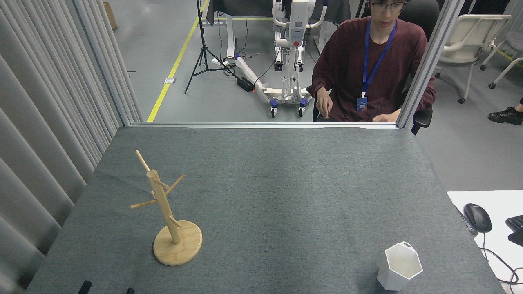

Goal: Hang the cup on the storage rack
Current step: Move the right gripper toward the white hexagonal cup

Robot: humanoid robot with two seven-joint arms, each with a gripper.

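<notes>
The white faceted cup (399,266) stands upright on the grey table near the front right corner, its open mouth up and a small holed tab at the far rim. Far from it, at the front left, the wooden storage rack (166,208) stands on its round disc base with several thin pegs, all bare. Two dark fingertips (85,287) of my left gripper (107,289) poke in at the bottom edge, set apart with nothing between them, just in front of the rack's base. My right gripper is out of view.
A person in a dark red top sits behind the table's far edge (261,125). A ribbed grey partition (49,134) runs along the left. A white side desk with a black mouse (477,217) adjoins the right edge.
</notes>
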